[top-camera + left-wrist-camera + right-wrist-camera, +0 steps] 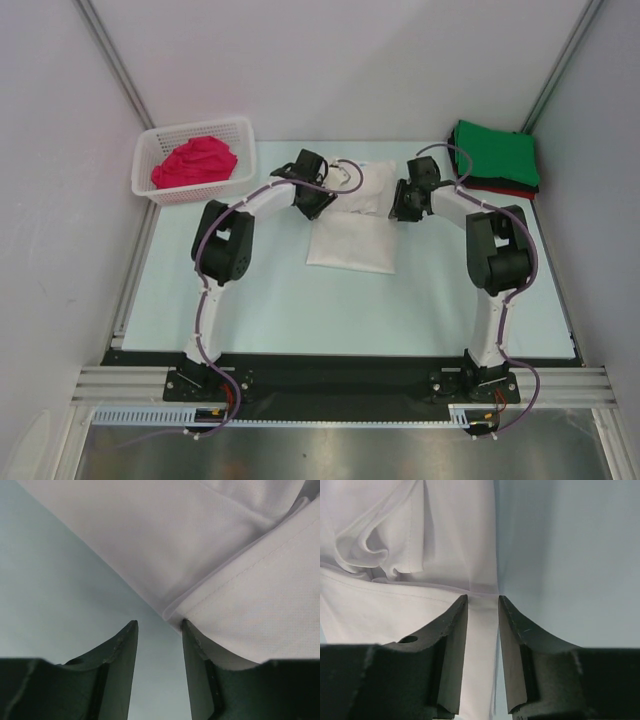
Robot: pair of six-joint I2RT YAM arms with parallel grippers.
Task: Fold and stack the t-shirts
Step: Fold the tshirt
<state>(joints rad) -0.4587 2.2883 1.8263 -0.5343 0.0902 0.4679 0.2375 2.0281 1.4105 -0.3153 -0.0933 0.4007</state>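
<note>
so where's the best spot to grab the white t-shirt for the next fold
Its two side edges near the far end, coming in low from outside on each side. The white t-shirt lies flat on the table, and its layered edges there probably give a lip to pinch.

Robot lab test cell
A left arm (pixel 222 245) and a right arm (pixel 497 250) are bolted to an aluminium rail (pixel 340 385) at a pale table (pixel 260 300), boxed in by plain white panels (pixel 330 60) on metal framing.

White t-shirt (pixel 349 243) lies partly folded centrally; green t-shirt (pixel 497 153) folded far right.
</note>
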